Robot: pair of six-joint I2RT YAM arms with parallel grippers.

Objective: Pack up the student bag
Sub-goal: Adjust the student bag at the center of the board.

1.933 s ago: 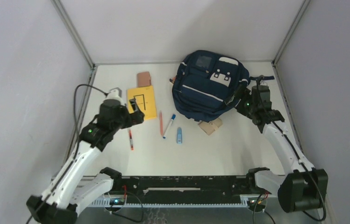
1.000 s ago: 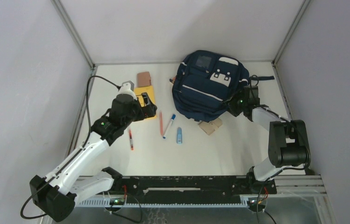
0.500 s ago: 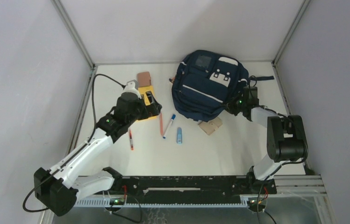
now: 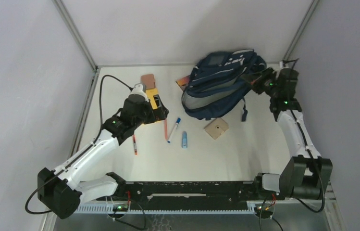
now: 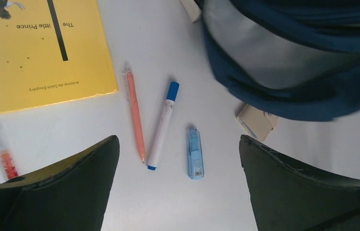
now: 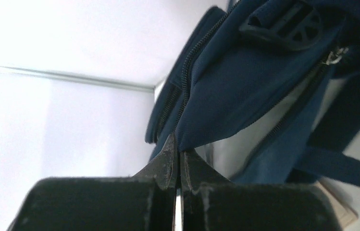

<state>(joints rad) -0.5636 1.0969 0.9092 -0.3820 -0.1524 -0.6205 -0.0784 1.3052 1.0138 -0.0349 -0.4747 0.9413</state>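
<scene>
Bag-opening step, by my judgement: right claw [image 6: 177, 155] pinched a fabric edge of the student bag [image 4: 216, 86], tipped up at the worktop's [image 4: 245, 154] far-right corner; left claw [image 5: 178, 144] hung spread above the orange pen [image 5: 135, 115], so next the mouth needs parting.

Navy cloth student bag [image 4: 220, 85], matt table [image 4: 235, 154]

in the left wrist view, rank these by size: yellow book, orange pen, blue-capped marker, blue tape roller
1. yellow book, largest, even though the frame edge cuts it off
2. orange pen and marker: about equal in length, marker thicker, so not ranked
3. tape roller, smallest
</scene>
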